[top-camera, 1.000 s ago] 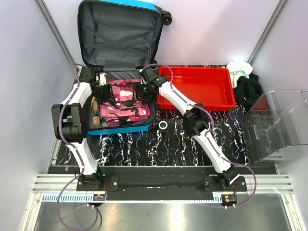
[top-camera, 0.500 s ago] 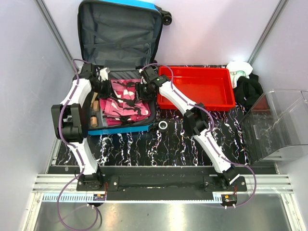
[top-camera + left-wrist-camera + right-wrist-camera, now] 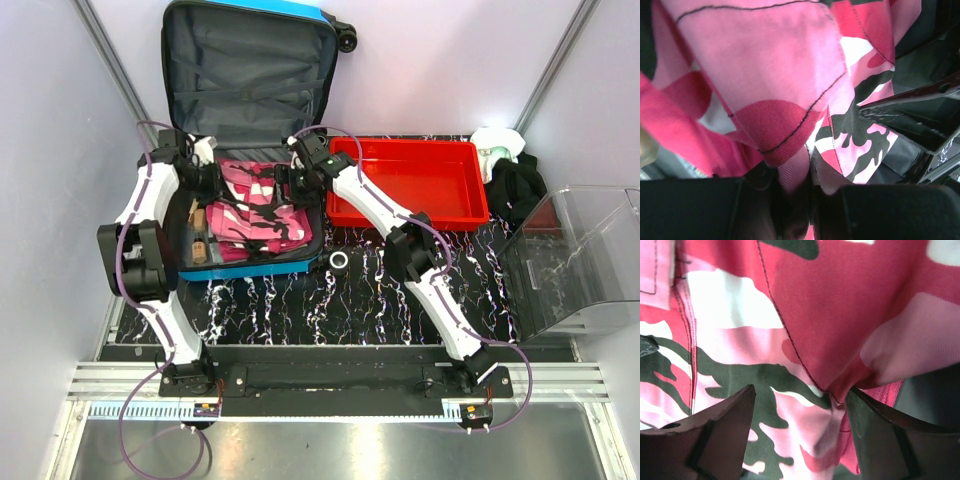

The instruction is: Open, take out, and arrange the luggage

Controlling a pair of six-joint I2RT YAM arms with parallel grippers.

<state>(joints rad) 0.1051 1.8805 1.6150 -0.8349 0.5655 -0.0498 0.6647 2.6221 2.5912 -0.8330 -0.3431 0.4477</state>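
Note:
The luggage (image 3: 250, 80) lies open at the back left, lid upright against the wall, blue base (image 3: 255, 268) on the table. A pink camouflage garment (image 3: 262, 212) fills the base. My left gripper (image 3: 207, 181) is at the garment's left end, and in the left wrist view it (image 3: 794, 194) is shut on a fold of the pink cloth (image 3: 765, 75). At the garment's right end is my right gripper (image 3: 286, 181). The right wrist view shows it (image 3: 801, 395) open, fingers wide apart over the cloth (image 3: 815, 315), the right finger against a raised fold.
Small brown bottles (image 3: 200, 243) lie along the suitcase's left side. A red tray (image 3: 440, 215) sits right of the suitcase, and a tape roll (image 3: 339, 261) lies in front of it. A black cloth (image 3: 517, 188) and a clear bin (image 3: 590, 270) are at the far right.
My left gripper has closed on the garment and risen straight up, bunching the cloth upward. The right gripper narrowed, then spread wide again.

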